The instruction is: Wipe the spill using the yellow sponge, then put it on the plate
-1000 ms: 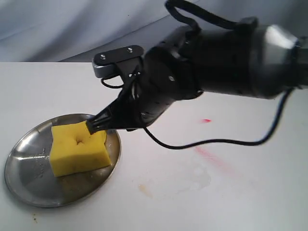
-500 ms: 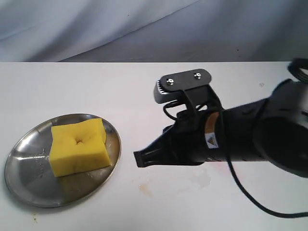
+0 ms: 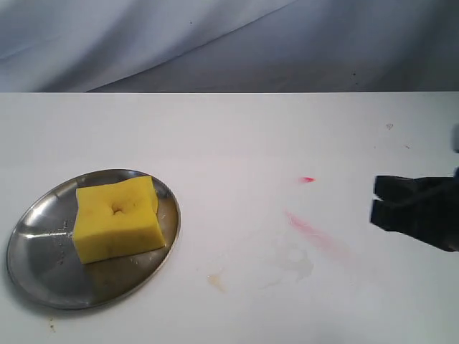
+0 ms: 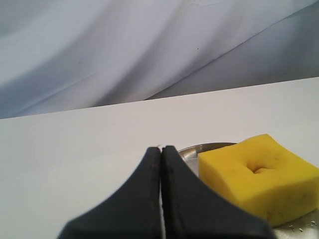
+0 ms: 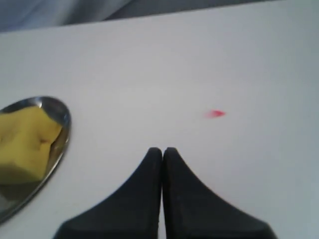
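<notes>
With the yellow sponge lying flat inside the plate, and with the jaws of the left gripper and right gripper pressed together and empty, park both arms clear of the rim so nothing nudges the sponge onto the tabletop.

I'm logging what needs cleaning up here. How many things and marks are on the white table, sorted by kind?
Bright-yellow rectangular foam sponge: 1
Round shiny steel plate: 1
Thin red-pink smears: 2
Small amber-tan spill spot: 1
Total: 5
</notes>
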`<state>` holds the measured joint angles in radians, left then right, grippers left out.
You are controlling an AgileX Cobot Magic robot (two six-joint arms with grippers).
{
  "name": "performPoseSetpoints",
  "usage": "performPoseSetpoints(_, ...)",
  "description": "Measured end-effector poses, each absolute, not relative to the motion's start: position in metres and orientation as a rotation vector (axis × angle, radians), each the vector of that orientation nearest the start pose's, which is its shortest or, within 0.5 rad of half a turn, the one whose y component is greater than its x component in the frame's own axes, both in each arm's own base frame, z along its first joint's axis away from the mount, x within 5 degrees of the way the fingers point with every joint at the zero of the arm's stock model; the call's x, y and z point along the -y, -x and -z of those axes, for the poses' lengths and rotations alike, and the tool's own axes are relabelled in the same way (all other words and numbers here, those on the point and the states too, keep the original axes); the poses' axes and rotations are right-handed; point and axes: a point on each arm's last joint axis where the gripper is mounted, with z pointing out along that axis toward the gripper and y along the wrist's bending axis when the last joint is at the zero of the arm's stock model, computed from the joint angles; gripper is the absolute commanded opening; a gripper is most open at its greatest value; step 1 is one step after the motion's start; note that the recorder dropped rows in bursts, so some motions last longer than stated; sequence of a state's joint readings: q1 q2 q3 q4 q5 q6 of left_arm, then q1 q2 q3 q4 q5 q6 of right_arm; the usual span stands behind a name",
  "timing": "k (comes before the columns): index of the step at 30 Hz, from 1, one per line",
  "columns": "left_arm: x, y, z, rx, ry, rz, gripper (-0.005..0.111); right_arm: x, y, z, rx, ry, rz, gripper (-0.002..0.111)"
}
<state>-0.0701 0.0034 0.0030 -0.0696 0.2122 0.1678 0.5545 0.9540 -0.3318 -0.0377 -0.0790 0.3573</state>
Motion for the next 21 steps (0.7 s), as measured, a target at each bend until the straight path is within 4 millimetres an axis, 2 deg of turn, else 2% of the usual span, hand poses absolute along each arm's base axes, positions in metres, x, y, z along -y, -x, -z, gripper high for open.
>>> performPoseSetpoints(5,0.005,-0.056,-0.193,-1.695,-0.155,-0.01,0.0,-0.055,-0.129,-0.223,-1.917,0.236,-0.382,0.0)
performPoseSetpoints(10,0.005,-0.056,-0.193,-1.695,-0.155,-0.01,0.0,-0.032,-0.104,-0.217,-1.781,0.251,-0.224,0.0)
performPoseSetpoints(16,0.005,-0.056,-0.193,-1.695,-0.155,-0.01,0.0,-0.016,-0.077,-0.21,-1.62,0.156,-0.175,0.0)
performPoseSetpoints(21,0.005,-0.056,-0.193,-1.695,-0.155,-0.01,0.0,-0.01,-0.06,-0.214,-1.51,0.088,-0.162,0.0)
